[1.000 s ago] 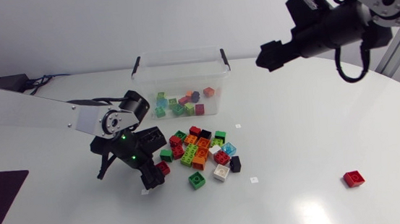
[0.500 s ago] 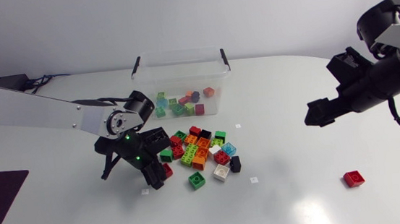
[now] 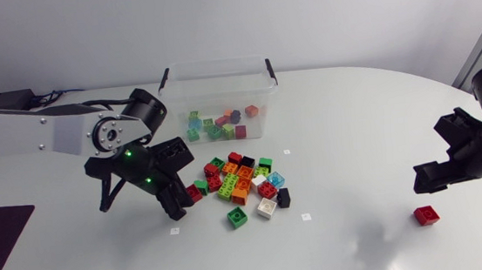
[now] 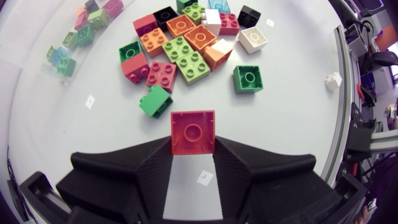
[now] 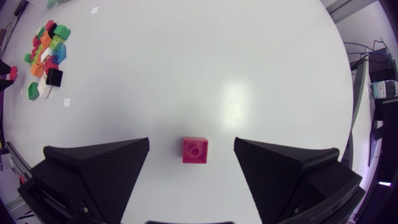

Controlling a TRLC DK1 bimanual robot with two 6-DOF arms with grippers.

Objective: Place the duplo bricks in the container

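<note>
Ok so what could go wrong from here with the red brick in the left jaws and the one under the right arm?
The left jaws pinch the red brick only at their tips, so it might slip out on the way to the container. The right jaws stand open above the lone red brick on the smooth table; if one side touches first, it may skid away instead of being gripped.

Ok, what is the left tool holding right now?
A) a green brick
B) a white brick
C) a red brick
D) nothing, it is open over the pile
C: the left wrist view shows a red duplo brick gripped from both sides at the tips of the left tool.
</note>
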